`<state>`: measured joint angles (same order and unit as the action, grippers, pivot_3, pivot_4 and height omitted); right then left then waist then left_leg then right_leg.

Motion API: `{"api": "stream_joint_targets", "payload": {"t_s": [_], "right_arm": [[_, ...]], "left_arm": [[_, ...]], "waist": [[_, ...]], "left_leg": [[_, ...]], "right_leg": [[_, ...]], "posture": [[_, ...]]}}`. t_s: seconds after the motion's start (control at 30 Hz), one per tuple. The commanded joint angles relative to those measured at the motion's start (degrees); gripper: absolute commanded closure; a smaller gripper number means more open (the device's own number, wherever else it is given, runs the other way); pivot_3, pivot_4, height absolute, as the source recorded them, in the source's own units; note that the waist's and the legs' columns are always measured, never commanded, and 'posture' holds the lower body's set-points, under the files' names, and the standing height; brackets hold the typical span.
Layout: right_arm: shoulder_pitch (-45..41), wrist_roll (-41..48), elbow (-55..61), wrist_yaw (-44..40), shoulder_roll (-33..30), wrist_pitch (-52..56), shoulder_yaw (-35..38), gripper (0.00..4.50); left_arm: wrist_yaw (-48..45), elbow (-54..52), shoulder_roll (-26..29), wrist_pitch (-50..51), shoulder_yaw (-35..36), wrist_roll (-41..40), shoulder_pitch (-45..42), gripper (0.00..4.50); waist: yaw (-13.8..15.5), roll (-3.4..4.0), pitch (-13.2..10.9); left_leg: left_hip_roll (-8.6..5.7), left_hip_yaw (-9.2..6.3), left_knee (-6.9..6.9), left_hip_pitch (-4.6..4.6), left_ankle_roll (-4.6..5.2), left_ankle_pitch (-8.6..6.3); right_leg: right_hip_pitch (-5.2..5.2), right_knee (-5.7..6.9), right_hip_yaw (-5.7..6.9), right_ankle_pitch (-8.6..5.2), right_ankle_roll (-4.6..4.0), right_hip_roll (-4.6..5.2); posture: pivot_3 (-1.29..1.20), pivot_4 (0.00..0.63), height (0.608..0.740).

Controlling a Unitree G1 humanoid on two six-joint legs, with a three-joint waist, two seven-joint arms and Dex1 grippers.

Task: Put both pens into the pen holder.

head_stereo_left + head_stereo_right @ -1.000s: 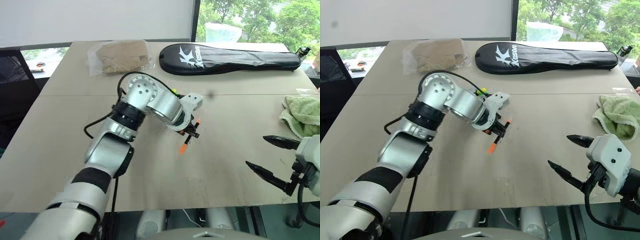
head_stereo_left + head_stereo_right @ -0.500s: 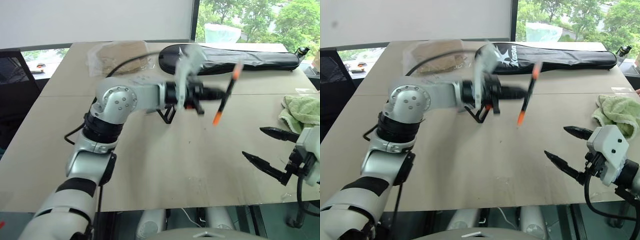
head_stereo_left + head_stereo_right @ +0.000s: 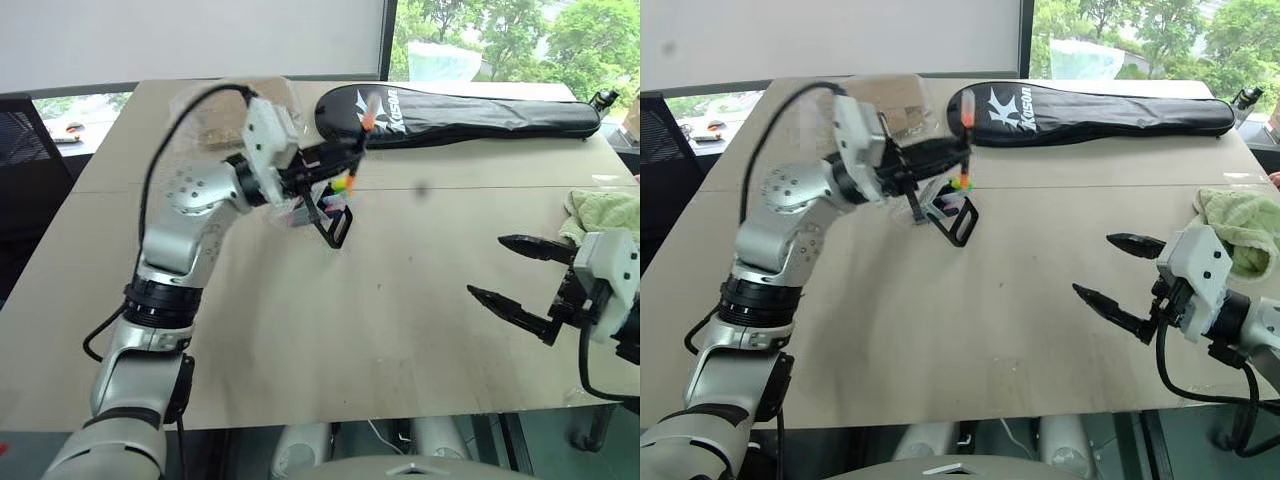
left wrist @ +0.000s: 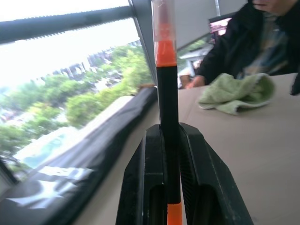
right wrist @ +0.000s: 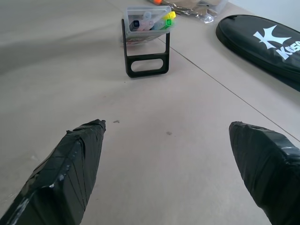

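Note:
My left gripper [image 3: 322, 160] is shut on the black pen with orange ends [image 4: 167, 108]. It holds the pen in the air just above the pen holder [image 3: 334, 203], and one orange end [image 3: 368, 120] points up and toward the far side. The holder is a small clear box with a black loop frame [image 5: 146, 58] and colourful marker tips inside. It stands on the table's middle seam. My right gripper [image 3: 488, 266] hovers open over the right front of the table, well clear of the holder, with nothing between its fingers [image 5: 77, 159].
A long black racket bag [image 3: 470, 115] lies along the far edge. A green towel [image 3: 605, 215] sits at the right edge and a clear bag with brown contents [image 3: 215, 115] at the far left. A person [image 4: 253, 42] sits beyond the towel.
My left arm lifted the pen off the table, swung it up and rolled the wrist. It then drew back left to hover over the holder. The right gripper crept slightly forward, still open.

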<state>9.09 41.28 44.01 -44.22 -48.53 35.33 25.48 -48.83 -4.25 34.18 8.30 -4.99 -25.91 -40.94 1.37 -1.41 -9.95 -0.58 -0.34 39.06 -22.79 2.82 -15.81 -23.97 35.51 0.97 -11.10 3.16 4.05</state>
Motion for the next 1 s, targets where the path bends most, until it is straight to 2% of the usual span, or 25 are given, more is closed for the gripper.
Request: {"api": "stream_joint_targets", "payload": {"t_s": [0.03,0.23,0.47,0.7,1.0], "right_arm": [[-2.07,-0.89,-0.64,-0.58,-0.48,-1.94,-1.39,0.00],[-3.71,-1.35,-1.96,-1.61,-0.73,-2.79,-2.67,0.00],[-6.26,-1.66,-3.53,-2.50,-0.09,-5.08,-2.59,0.00],[-7.18,-1.79,-3.76,-2.44,-0.30,-5.39,-2.34,0.00],[-6.62,-2.35,-3.47,-1.79,-0.36,-5.05,-2.28,0.00]], "left_arm": [[5.41,-7.02,-1.45,-3.62,0.97,6.40,1.20,4.42],[10.64,-13.83,-0.83,-2.35,0.66,14.85,6.78,4.42],[13.86,-13.97,-0.60,-4.28,-1.59,25.17,10.94,4.42],[14.83,-12.05,-3.41,-4.30,-2.82,27.94,11.58,4.42],[14.20,-11.89,-5.95,-6.10,-2.03,27.06,11.99,4.42]], "waist": [[-0.02,0.00,0.00],[-0.37,0.01,0.00],[-0.43,0.01,0.00],[-0.38,0.01,0.01],[-0.41,0.01,0.01]], "left_leg": [[0.00,0.01,0.05,0.04,0.02,-0.01],[0.01,-0.01,0.11,0.16,0.04,-0.02],[0.02,-0.02,0.11,0.18,0.04,-0.02],[0.02,-0.06,0.12,0.17,0.04,-0.03],[0.02,-0.06,0.13,0.17,0.04,-0.02]], "right_leg": [[0.07,0.00,-0.01,0.00,0.00,0.00],[0.15,0.11,-0.01,0.02,0.03,-0.01],[0.15,0.17,0.02,0.02,0.03,-0.03],[0.15,0.16,0.05,0.02,0.03,-0.02],[0.16,0.19,0.05,0.03,0.03,-0.02]], "posture": [[0.00,0.150,0.740],[0.00,0.150,0.740],[0.00,0.150,0.740],[0.00,0.150,0.740],[0.00,0.150,0.740]]}}
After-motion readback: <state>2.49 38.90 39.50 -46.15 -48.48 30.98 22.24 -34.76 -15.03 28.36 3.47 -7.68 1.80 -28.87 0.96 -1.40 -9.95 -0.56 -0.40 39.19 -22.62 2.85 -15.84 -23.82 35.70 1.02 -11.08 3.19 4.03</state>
